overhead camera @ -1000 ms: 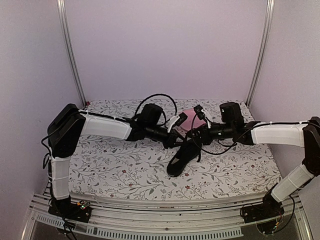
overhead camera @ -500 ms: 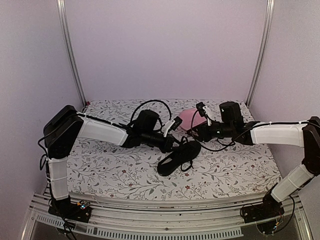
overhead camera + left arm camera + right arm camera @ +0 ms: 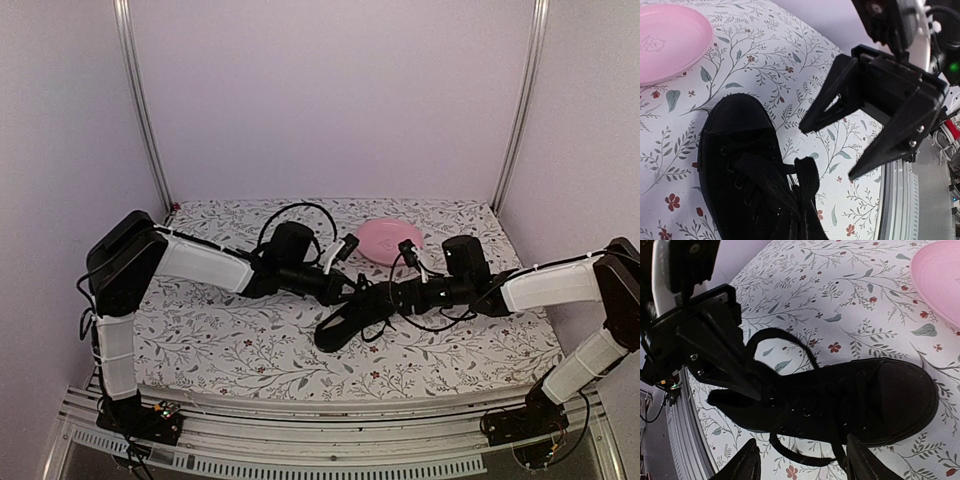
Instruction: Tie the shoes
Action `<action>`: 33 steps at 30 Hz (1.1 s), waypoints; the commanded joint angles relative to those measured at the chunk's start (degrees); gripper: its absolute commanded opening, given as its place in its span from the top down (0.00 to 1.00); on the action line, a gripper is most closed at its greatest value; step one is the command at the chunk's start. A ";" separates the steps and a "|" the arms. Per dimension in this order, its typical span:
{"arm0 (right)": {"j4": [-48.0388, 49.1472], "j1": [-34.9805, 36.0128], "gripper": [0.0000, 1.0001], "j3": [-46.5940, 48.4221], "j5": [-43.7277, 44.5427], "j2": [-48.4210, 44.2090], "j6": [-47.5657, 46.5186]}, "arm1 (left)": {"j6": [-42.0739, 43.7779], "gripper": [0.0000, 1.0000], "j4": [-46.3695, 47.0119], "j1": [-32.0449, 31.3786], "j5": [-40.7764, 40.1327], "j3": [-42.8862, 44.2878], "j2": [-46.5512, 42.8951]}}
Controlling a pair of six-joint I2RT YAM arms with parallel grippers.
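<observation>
The black shoe (image 3: 338,326) lies on the flowered table between both arms, its toe pointing toward the pink plate. In the left wrist view the shoe (image 3: 735,165) fills the lower left, and its flat laces (image 3: 807,185) run down out of frame toward my own fingers, which are hidden. The right wrist view shows my left gripper (image 3: 756,391) shut to a point on the laces over the shoe (image 3: 865,400), a lace loop (image 3: 785,337) arching beside it. My right gripper (image 3: 805,462) stands open just beside the shoe with a loose lace (image 3: 800,456) lying between its fingers. It also appears as the right gripper (image 3: 826,152) in the left wrist view.
A pink plate (image 3: 390,242) sits behind the shoe, at the back centre of the table. The metal rail (image 3: 902,200) marks the table's near edge. Black cables (image 3: 300,215) loop above both wrists.
My right gripper has opened, let go of the lace and dropped down beside the shoe. The shoe has settled flat on the table, slightly to the left. The pink plate is now uncovered.
</observation>
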 commanded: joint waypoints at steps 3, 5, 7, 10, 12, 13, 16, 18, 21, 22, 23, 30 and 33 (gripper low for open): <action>9.42 3.46 0.41 -2.86 -4.18 2.34 2.69 | -0.81 1.00 1.01 1.15 0.43 -0.22 1.26; 10.01 4.87 0.41 -2.65 -3.04 4.01 2.25 | -0.68 1.00 1.02 1.38 0.36 -0.12 1.26; 10.70 6.08 0.41 -2.33 -2.49 6.08 2.26 | -0.68 1.00 0.94 1.60 0.51 0.18 1.35; 11.01 7.28 0.41 -1.44 -1.72 8.51 2.47 | -0.59 1.00 0.81 1.74 0.87 0.50 1.55; 11.30 8.31 0.41 -1.13 -0.92 9.87 2.72 | -0.44 1.00 0.72 1.88 0.94 0.53 1.68; 11.73 8.67 0.41 -1.01 -0.28 10.50 2.91 | -0.46 1.00 0.75 1.85 1.01 0.51 1.80; 13.31 9.30 0.44 -0.20 1.32 12.76 3.94 | -0.58 1.00 0.84 1.98 1.14 0.34 2.00; 13.27 9.32 0.49 1.05 3.10 14.25 5.19 | -0.67 1.00 0.86 1.98 1.07 0.13 2.05; 12.74 9.31 0.73 1.94 7.90 14.12 7.33 | -0.80 1.00 0.91 2.07 0.57 -0.46 1.78; 12.49 9.34 0.82 1.80 9.47 13.41 8.07 | -0.85 1.00 1.04 2.16 0.53 -0.72 1.61; 12.00 9.30 0.89 1.55 11.26 12.55 8.44 | -0.93 1.00 1.29 2.30 0.44 -0.98 1.45; -3.74 9.19 0.97 2.86 23.24 1.87 7.10 | 0.62 1.00 0.59 3.16 2.17 -0.63 1.48; -9.68 8.53 0.98 5.22 27.75 -2.57 4.26 | 2.13 1.00 -0.63 3.60 3.35 0.25 1.53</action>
